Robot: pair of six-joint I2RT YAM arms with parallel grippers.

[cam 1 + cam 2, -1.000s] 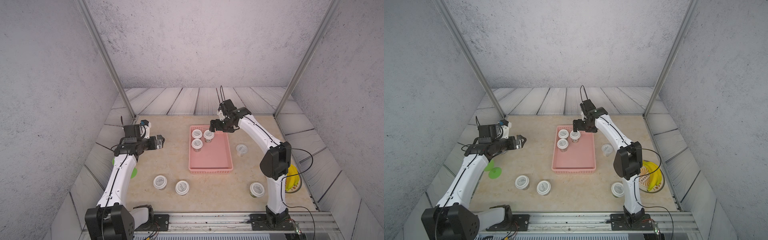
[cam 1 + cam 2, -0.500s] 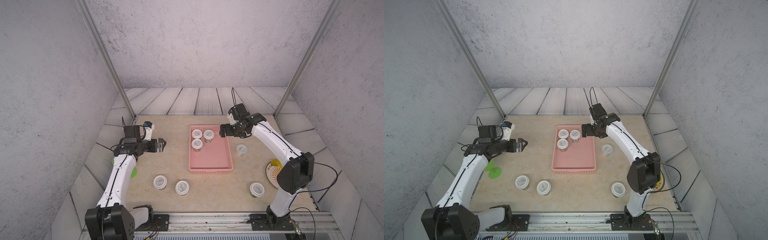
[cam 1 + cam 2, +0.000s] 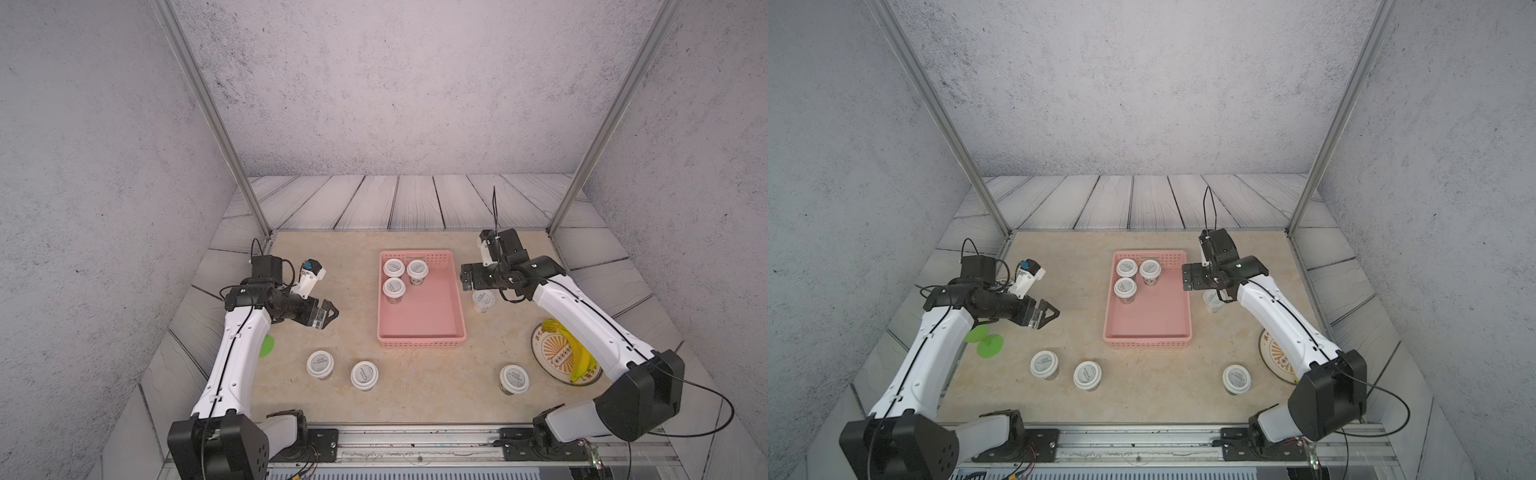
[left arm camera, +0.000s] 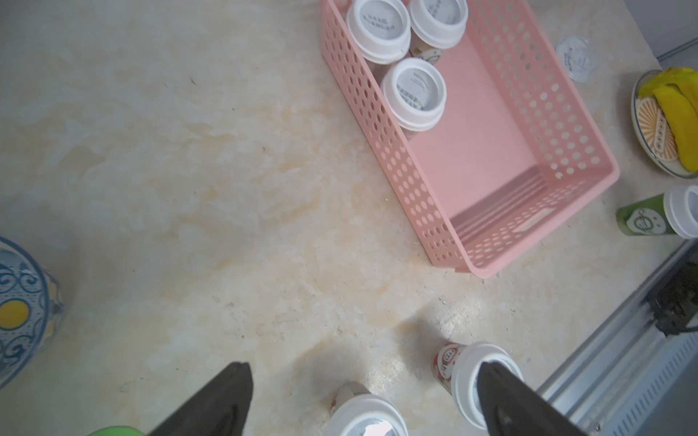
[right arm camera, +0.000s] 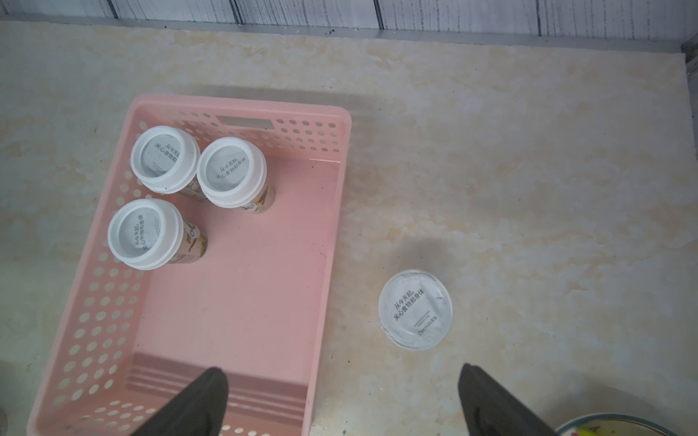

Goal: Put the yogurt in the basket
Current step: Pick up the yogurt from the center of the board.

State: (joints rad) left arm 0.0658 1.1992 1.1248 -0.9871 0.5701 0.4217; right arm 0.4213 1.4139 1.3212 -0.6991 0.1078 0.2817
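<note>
Left wrist view: the black left fingers (image 4: 219, 400) are held wide apart and empty near two small white-lidded yogurt cups (image 3: 320, 363) on the beige marbled surface (image 3: 353, 266), apparently to straddle one. Three cups (image 3: 394, 286) are packed at the far end of the shallow pink perforated plastic basket (image 3: 419, 341), leaving room for more. Beyond it the right fingers (image 3: 466, 278), also wide and empty, are poised by a cup (image 3: 482, 297) just beside the basket; another (image 3: 514, 378) is seen at the front.

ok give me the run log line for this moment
basket: three yogurts | table: four yogurts out | left gripper: open, empty | right gripper: open, empty, near cup beside basket
</note>
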